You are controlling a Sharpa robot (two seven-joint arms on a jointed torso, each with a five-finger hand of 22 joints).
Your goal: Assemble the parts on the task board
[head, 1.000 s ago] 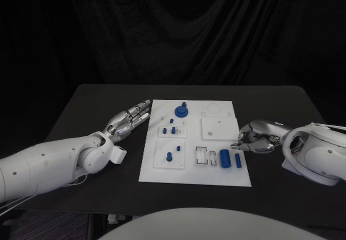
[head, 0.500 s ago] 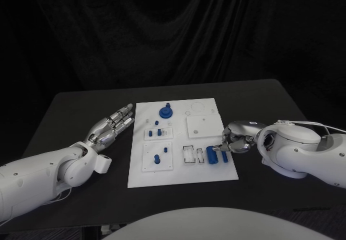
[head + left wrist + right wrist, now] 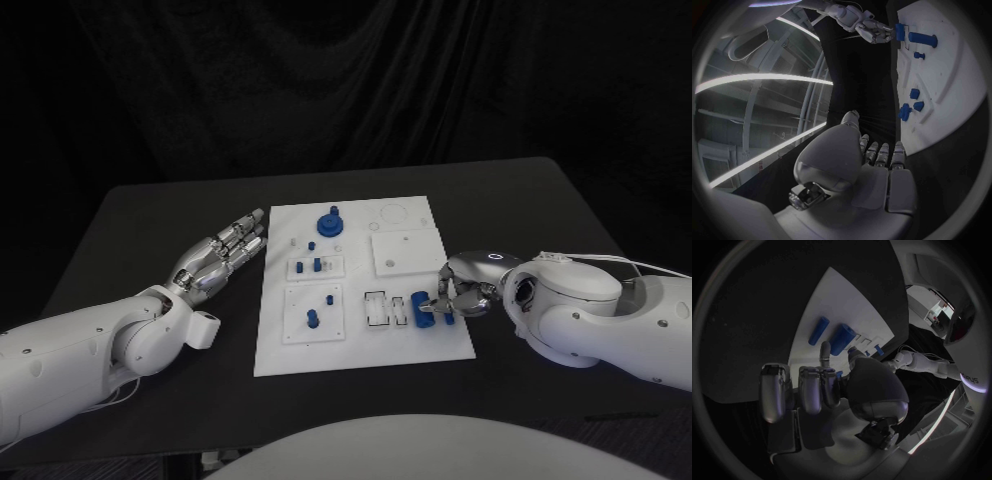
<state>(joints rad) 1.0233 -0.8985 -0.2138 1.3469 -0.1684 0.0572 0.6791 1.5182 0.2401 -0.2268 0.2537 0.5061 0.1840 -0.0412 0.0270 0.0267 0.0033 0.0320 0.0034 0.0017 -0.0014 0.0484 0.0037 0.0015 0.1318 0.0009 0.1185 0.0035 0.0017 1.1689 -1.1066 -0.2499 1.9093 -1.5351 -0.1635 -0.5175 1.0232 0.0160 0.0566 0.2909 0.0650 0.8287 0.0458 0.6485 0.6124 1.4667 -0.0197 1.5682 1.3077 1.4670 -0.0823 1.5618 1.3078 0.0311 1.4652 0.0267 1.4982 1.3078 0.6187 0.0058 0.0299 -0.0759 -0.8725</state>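
Head camera high above the task board (image 3: pixel 361 290); wrist cameras close behind each palm, apparently sharing that board.

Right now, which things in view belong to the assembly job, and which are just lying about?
Job:
- task board
- two blue cylinders at the board's right edge, by the right hand
- blue knob at the board's far end
- small blue pegs in the board's blocks
- left hand, open beside the board

Lying about:
- nothing apart from the black table

You see the task board (image 3: pixel 361 345) mid-frame on the surface (image 3: pixel 130 215); left hand (image 3: pixel 224 250) left of it, right hand (image 3: pixel 464 290) hovering above its right edge.
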